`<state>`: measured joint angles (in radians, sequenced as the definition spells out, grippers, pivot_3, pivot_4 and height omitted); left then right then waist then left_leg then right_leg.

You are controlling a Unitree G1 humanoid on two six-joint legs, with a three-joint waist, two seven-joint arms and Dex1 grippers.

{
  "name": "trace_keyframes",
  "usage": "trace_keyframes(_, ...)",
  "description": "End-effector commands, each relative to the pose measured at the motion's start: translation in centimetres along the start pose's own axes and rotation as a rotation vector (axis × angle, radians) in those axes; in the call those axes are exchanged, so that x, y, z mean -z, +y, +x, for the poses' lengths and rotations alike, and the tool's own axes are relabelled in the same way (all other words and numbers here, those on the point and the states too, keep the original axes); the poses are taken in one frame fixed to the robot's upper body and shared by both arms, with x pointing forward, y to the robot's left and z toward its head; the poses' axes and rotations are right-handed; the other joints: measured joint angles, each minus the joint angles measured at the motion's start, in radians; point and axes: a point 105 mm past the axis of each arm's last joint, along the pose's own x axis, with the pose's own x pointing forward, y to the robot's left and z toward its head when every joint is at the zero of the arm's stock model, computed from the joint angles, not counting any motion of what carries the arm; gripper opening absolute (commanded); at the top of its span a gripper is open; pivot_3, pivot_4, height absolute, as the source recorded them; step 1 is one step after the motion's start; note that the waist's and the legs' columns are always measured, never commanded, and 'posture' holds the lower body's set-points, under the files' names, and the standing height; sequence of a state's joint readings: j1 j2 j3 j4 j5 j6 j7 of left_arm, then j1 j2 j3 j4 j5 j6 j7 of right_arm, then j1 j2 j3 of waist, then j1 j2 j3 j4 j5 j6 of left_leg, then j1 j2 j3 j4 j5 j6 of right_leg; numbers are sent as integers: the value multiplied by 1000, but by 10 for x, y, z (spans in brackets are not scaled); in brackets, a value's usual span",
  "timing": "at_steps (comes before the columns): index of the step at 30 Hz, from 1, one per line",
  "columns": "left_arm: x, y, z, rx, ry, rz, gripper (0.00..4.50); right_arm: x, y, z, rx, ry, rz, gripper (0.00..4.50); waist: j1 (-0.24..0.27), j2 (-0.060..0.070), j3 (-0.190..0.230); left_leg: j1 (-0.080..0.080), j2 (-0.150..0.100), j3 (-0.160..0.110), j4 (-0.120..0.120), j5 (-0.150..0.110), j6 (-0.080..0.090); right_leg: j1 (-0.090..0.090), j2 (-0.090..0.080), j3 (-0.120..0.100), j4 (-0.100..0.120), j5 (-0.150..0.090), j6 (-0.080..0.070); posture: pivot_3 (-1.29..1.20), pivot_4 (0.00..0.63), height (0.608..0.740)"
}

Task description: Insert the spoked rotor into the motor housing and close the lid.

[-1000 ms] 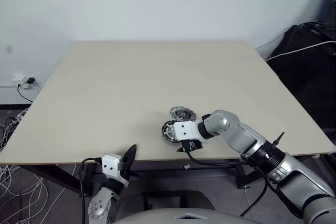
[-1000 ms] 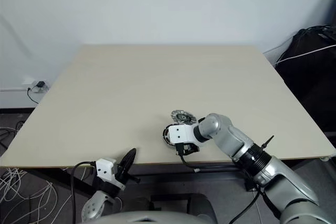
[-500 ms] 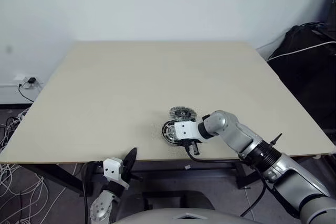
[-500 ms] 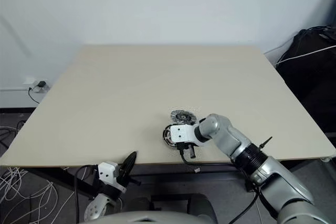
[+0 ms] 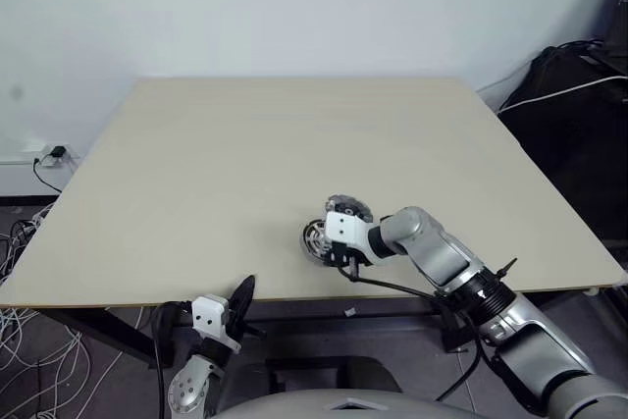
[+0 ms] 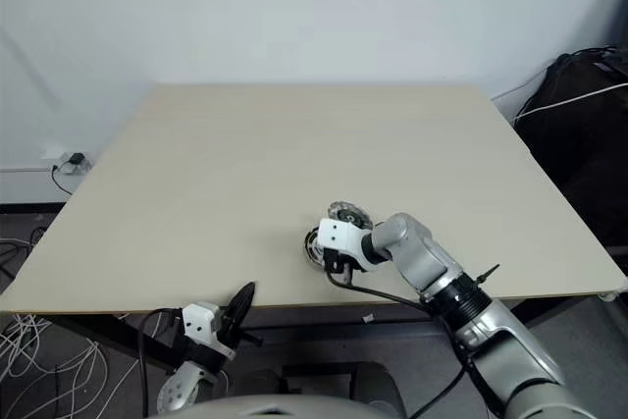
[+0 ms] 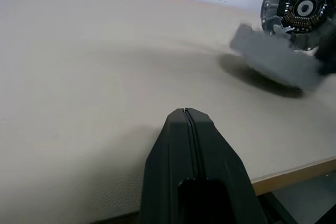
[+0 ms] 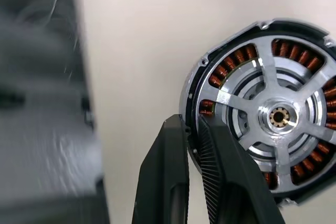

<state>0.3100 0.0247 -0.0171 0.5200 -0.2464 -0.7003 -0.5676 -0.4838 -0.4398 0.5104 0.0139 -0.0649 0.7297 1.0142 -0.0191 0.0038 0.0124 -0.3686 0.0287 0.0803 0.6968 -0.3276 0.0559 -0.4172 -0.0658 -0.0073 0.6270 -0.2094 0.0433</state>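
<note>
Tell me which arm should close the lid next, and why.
Right. Its claw is pinching the motor housing rim, with the lid just behind. The left claw hangs shut at the table edge.

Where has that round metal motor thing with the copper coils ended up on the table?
The motor housing sits near the table's front edge, a little right of middle, with the right gripper pinching its rim and the lid just behind it.

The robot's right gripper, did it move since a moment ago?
Yes. The right gripper has turned and shifted slightly, and its white block now covers part of the lid.
</note>
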Motion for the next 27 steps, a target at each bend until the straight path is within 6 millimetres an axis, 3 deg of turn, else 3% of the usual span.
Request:
trace_keyframes(1,-15,-1,4,9,-61,11,0,-28,-6,-20,74,-91,48,56,3,0,0,-2,0,0,0,0,0,-2,0,0,0,0,0,0,0,740)
trace_keyframes(4,-30,-1,7,19,-110,23,0,-28,-1,-22,72,-84,63,56,6,0,-1,-11,-1,0,1,0,0,-11,-1,0,0,0,0,0,0,740)
trace_keyframes(10,-59,-16,14,77,-175,55,0,-24,8,-20,65,-66,163,56,6,1,-1,-13,-3,0,1,0,1,-10,-2,0,0,0,-1,0,0,740)
trace_keyframes(16,-66,-24,17,80,-178,44,0,-25,15,-16,56,-54,328,56,5,1,-1,-13,-2,0,2,0,1,-7,0,0,0,0,0,0,0,740)
trace_keyframes(27,-76,-32,20,78,-178,27,0,-47,23,-14,40,-59,500,56,-2,1,-1,-13,-2,0,2,0,0,-6,3,0,0,1,1,0,0,740)
